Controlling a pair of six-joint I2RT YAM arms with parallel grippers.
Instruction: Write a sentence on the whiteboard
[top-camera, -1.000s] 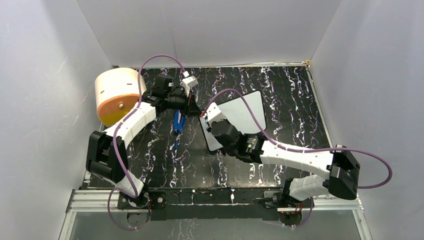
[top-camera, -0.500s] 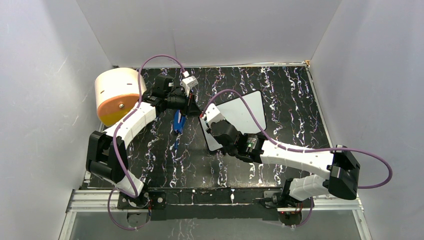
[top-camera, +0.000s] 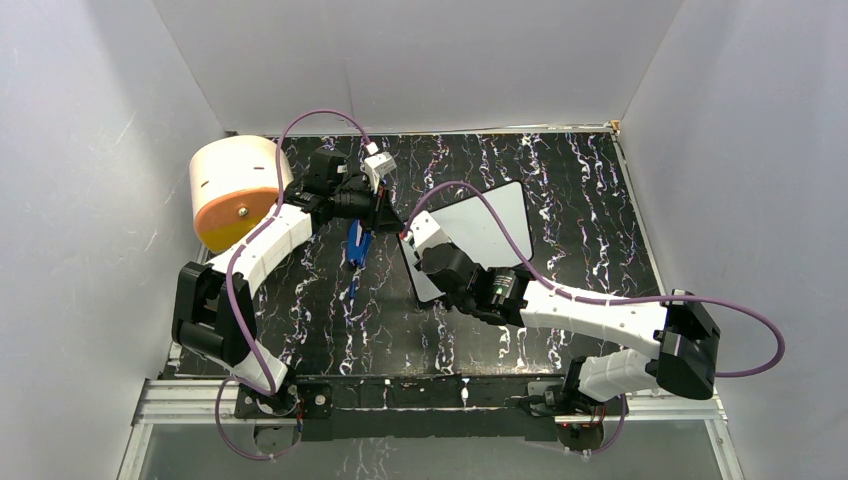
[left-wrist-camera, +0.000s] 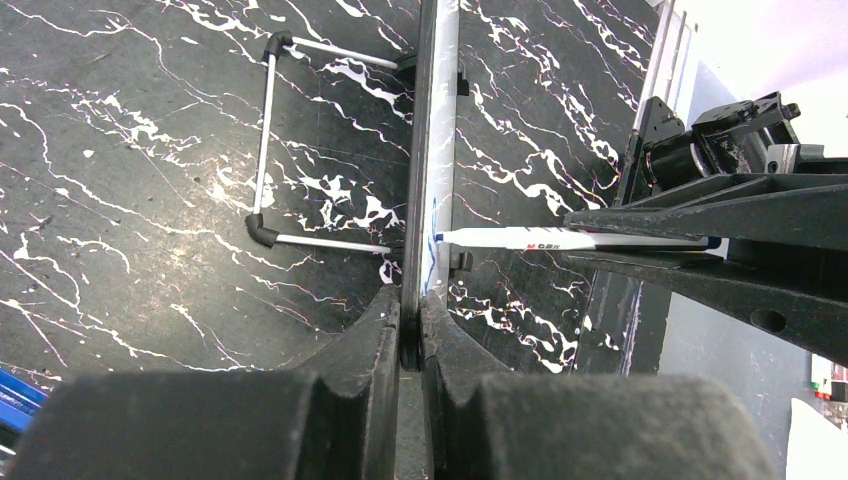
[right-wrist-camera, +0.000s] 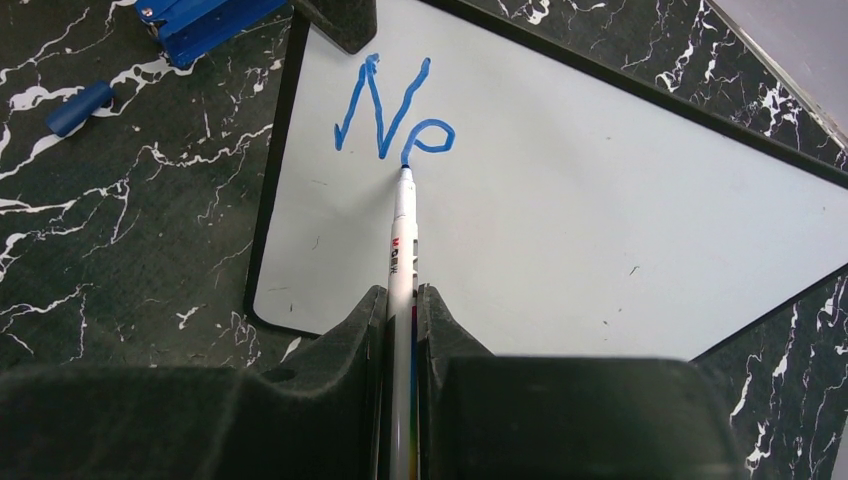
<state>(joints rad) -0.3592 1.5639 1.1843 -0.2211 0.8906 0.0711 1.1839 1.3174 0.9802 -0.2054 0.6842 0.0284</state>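
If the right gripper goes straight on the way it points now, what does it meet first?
Probably the whiteboard: the marker in the right gripper touches it at the blue letters.

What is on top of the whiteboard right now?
There is blue writing, an N and an unfinished e, with the marker tip touching it, held by the right gripper. The left gripper pinches the whiteboard edge and covers that corner.

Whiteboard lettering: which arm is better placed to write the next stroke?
Right. The right gripper is shut on the marker, whose tip meets the whiteboard at the blue lettering. The left gripper is clamped on the whiteboard's edge, steadying it.
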